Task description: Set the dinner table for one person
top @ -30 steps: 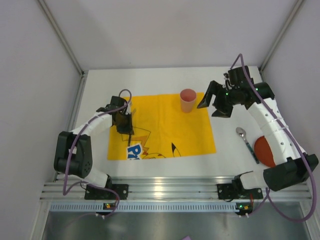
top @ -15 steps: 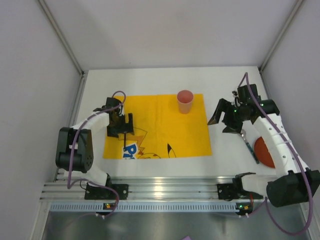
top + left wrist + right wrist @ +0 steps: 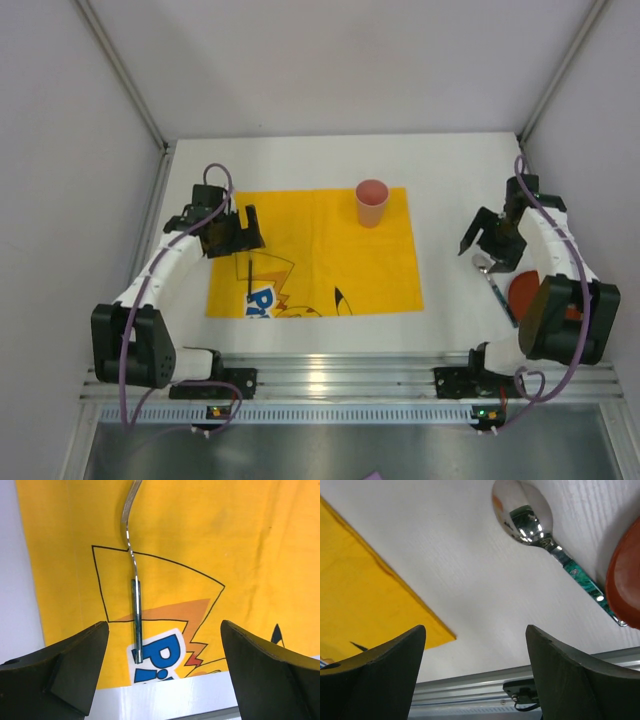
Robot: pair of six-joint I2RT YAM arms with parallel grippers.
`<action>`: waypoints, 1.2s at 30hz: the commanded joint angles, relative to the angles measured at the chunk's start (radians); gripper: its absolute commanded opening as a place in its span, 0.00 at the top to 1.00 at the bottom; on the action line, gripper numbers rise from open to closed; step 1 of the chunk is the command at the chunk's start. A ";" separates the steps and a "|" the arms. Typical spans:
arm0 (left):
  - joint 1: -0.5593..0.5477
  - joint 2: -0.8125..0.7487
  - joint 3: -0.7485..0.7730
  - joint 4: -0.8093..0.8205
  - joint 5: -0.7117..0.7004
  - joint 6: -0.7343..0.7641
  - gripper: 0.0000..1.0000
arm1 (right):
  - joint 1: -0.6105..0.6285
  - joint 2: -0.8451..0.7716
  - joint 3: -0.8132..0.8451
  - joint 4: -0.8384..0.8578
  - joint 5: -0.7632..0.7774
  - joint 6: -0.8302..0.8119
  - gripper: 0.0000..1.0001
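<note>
The white dinner table (image 3: 300, 160) carries a yellow cartoon mat (image 3: 330, 255) with a pink cup (image 3: 372, 203) at its far right corner. A slim metal utensil with a blue handle (image 3: 247, 275) (image 3: 136, 622) lies free on the mat's left part. My left gripper (image 3: 232, 238) (image 3: 165, 655) hangs open just beyond its far end, holding nothing. A spoon with a green handle (image 3: 495, 283) (image 3: 522, 515) lies on the table right of the mat, beside a red plate (image 3: 523, 295) (image 3: 626, 575). My right gripper (image 3: 484, 250) (image 3: 475, 670) hovers open over the spoon's bowl end.
A silver aluminium rail (image 3: 330, 375) (image 3: 520, 680) runs along the near edge with both arm bases on it. Grey walls and frame posts (image 3: 125, 80) close in the table on the left, back and right. My right arm's forearm covers part of the plate.
My left gripper opened, released the utensil onto the mat and drew back toward the far left. My right arm swung right and nearer, from beside the cup to above the spoon.
</note>
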 commanded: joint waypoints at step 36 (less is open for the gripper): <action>0.004 0.167 0.082 0.081 0.140 -0.009 0.02 | 0.091 0.566 0.155 0.251 -0.037 -0.092 0.38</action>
